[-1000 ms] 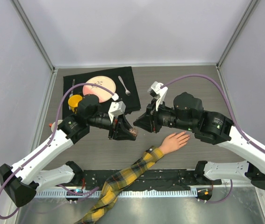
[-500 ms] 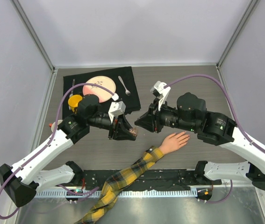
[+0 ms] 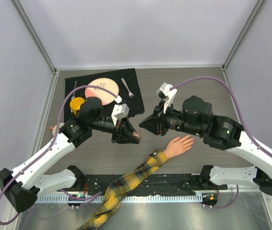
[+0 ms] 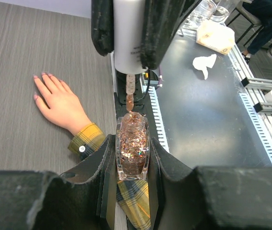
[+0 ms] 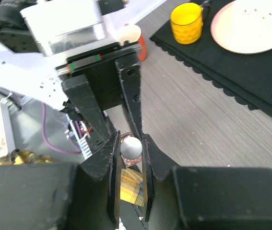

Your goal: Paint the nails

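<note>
Left end effector is clamping the polish bottle; my right end effector is clamping the brush cap just above its neck. Mannequin hand is lying nearby on the surface. I'm risking drips from an overloaded brush, smearing past the tiny nails.

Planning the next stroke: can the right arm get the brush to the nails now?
Probably yes: the brush looks barely clear of the bottle, and the nails lie uncovered close by, nothing between.

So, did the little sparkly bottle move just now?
No. The clear glass bottle of coppery glitter polish stays just off the black scalloped cloth mat's near corner, clamped in the left hand.
</note>
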